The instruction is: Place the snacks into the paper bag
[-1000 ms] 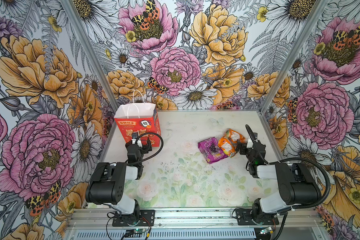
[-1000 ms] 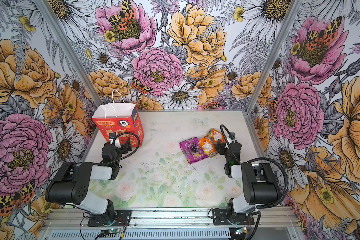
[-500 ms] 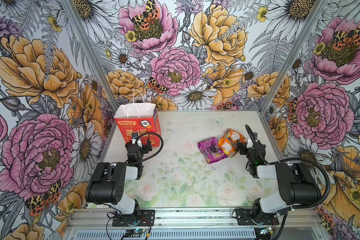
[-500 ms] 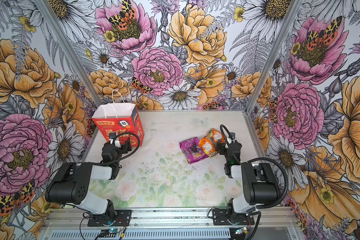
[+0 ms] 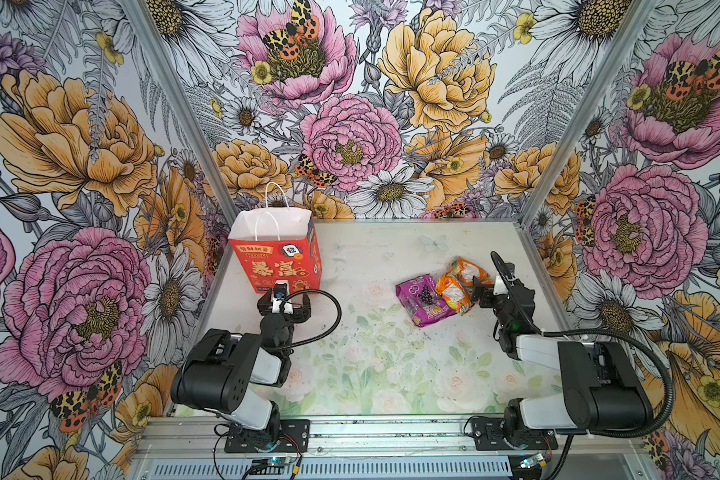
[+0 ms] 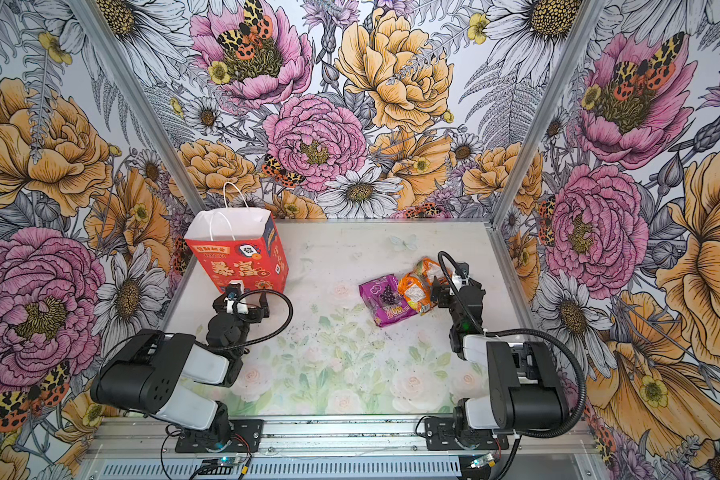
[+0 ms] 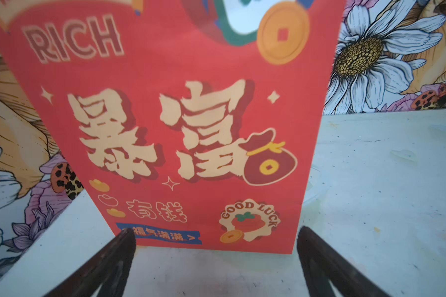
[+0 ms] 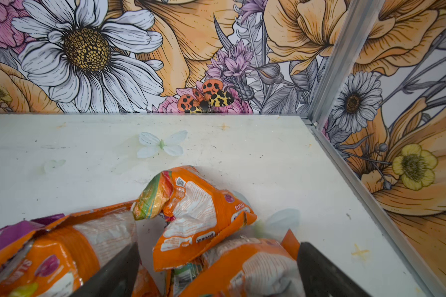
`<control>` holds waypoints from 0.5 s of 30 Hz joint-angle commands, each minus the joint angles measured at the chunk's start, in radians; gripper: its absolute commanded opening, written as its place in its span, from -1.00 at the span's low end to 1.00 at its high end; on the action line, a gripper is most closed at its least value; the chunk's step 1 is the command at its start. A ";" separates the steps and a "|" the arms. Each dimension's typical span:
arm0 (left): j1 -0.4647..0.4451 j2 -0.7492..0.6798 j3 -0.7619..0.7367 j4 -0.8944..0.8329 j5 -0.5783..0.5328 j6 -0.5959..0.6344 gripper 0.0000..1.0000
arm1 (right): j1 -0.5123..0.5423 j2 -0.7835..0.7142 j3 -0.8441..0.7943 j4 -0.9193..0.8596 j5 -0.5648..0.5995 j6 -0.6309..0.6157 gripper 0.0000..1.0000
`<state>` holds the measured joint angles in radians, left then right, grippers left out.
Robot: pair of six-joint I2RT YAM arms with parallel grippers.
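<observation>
**Location of goods.** The tall red paper bag with white cord handles [image 5: 276, 259] stands upright at the upper left of the pale floral-printed surface [image 5: 375, 249], its mouth open upward. The snacks lie in one cluster right of centre in both top views, well apart from the bag. They are a shiny purple plastic packet with a grape picture [image 5: 422, 297] and, touching its right edge, crinkly orange packets [image 6: 417, 293]. The right wrist view shows three orange packets overlapping, the uppermost [image 8: 195, 213] resting across the other two.

**Jaws.** Right gripper [image 8: 218, 250]: jaws spread wide, one on either side of the orange heap, clamped on nothing. Left gripper [image 7: 216, 232]: jaws wide apart and empty, raised in front of the bag's front face. Whether they touch it cannot be told.

**Step in hand, as judged.** First pick of an orange packet; all four snacks are on the surface.

**Recommended execution.**
- Settle the jaws around one packet's puffed body, not a thin sealed edge, which would likely slip.
- Because the packets overlap, a neighbour may be pinched or dragged, so lift straight and check separation.
- Release above the bag's mouth, clear of the cord handle lying across it.
- The light bag may tip if nudged.

**Arm pose.** Right arm [image 5: 591, 374]: folded low, forearm reaching up the frame, wrist angled left into the pile. Left arm [image 5: 225, 365]: likewise folded, wrist pointing at the bag.
</observation>
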<state>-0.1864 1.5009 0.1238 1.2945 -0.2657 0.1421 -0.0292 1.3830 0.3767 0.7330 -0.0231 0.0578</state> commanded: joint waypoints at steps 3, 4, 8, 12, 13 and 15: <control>-0.093 -0.153 -0.033 0.081 -0.201 0.093 0.98 | 0.017 -0.107 0.067 -0.205 -0.062 0.016 0.92; -0.104 -0.193 -0.035 0.056 -0.221 0.082 0.98 | 0.020 -0.127 0.076 -0.233 -0.073 0.026 0.91; -0.111 -0.462 0.038 -0.369 -0.221 -0.065 0.98 | 0.041 -0.205 0.161 -0.416 -0.129 0.054 0.89; -0.108 -0.691 0.236 -0.957 -0.257 -0.232 0.98 | 0.081 -0.256 0.277 -0.631 -0.179 0.052 0.89; -0.109 -0.729 0.255 -1.010 -0.265 -0.245 0.98 | 0.086 -0.263 0.300 -0.663 -0.204 0.052 0.89; -0.111 -0.815 0.295 -1.120 -0.304 -0.299 0.98 | 0.102 -0.275 0.351 -0.723 -0.251 0.052 0.89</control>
<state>-0.2924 0.7673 0.3798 0.5426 -0.4908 -0.0277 0.0559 1.1370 0.6624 0.1772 -0.1833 0.0959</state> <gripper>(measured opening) 0.989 0.946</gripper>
